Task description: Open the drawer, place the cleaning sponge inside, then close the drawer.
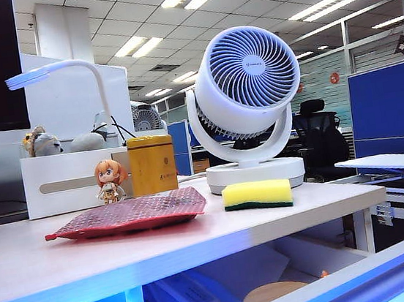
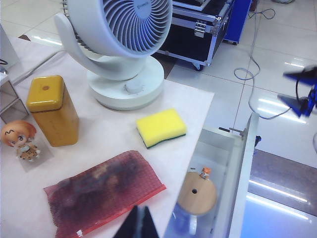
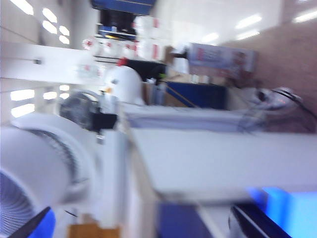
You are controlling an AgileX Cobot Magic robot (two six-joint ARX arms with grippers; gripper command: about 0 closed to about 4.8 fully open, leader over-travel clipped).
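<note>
- The bench [image 2: 114,136] is white and carries everything, with the drawer [image 2: 237,173] standing pulled out below its edge; a round wooden lid [image 2: 196,193] lies inside the drawer.
- A white fan [image 1: 247,97] stands at the back of the bench.
- A white box [image 1: 73,183] sits far left in the exterior view, with a yellow tin [image 2: 52,110] beside it.
- A flat red mesh pouch [image 2: 101,191] lies near the front edge.
- The cleaning sponge [image 2: 161,127], yellow over green, rests on the bench just in front of the fan's base, near the open drawer and apart from the pouch.
- A small figurine [image 2: 21,140] stands by the tin.
- The left gripper [image 2: 137,225] hovers above the pouch, its dark jaws closed together and empty.
- The right gripper [image 3: 148,223] shows blurred, jaws spread wide and holding nothing, in front of the bench.
</note>
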